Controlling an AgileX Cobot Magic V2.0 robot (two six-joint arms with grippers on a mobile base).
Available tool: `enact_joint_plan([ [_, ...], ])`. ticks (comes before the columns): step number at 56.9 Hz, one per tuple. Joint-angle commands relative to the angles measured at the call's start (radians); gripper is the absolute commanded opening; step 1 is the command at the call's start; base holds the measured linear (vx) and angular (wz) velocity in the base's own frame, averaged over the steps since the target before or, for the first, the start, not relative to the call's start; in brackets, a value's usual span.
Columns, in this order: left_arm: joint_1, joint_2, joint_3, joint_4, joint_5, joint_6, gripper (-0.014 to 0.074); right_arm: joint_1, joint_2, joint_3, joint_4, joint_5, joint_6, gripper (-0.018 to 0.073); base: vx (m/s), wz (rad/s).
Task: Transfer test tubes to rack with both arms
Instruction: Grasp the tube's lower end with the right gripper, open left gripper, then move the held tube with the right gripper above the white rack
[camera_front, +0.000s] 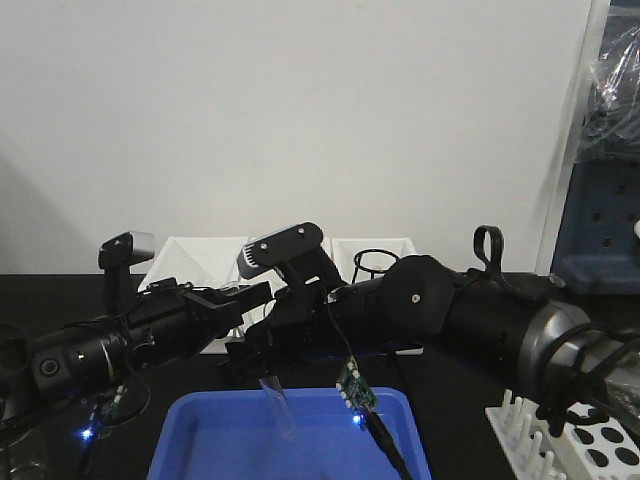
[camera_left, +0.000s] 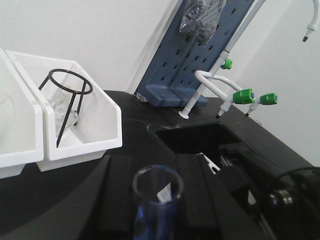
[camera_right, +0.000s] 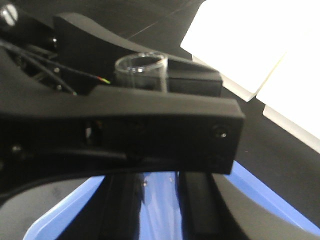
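One clear test tube (camera_front: 276, 402) hangs upright over the blue tray (camera_front: 200, 440), held where the two black arms meet. My left gripper (camera_front: 258, 300) comes in from the left. In the left wrist view its fingers (camera_left: 116, 200) press both sides of the tube's open top (camera_left: 157, 186). My right gripper (camera_front: 255, 355) comes in from the right. In the right wrist view (camera_right: 160, 210) its fingers (camera_right: 122, 210) close on the tube's lower body (camera_right: 159, 205), below the left gripper's finger (camera_right: 150, 125). The white rack (camera_front: 590, 440) stands at the front right, apart from both grippers.
White open-front bins (camera_front: 200, 255) line the back of the black table; one holds a black wire ring stand (camera_left: 65, 100). A blue pegboard (camera_left: 200, 60) and green-tipped white taps (camera_left: 245, 95) stand at the far right. The tray rim (camera_right: 280, 200) lies just under the grippers.
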Motion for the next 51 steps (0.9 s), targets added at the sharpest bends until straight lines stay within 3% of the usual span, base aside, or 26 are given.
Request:
enact_joint_plan([
  [1,-0.007,-0.042,-0.029,-0.023,-0.080,-0.017,0.0016,-0.004,-0.054,-0.037,0.030,-0.128,-0.006,-0.0012,0.00,0.00],
  [12,-0.007,-0.042,-0.029,-0.031,-0.079,-0.017,0.0115,-0.004,-0.054,-0.037,0.022,-0.131,-0.006,-0.0012,0.00,0.00],
  [32,-0.007,-0.042,-0.029,-0.031,-0.091,-0.017,0.0450,-0.004,-0.053,-0.037,0.022,-0.125,-0.006,-0.0009,0.00,0.00],
  [46,-0.005,-0.042,-0.029,-0.036,-0.086,-0.009,0.0491,-0.006,-0.053,-0.037,0.020,-0.125,-0.005,-0.0009,0.00,0.00],
  [51,0.005,-0.045,-0.029,-0.063,-0.089,0.015,0.0491,-0.006,-0.053,-0.037,-0.028,-0.133,0.008,-0.0009,0.00,0.00],
])
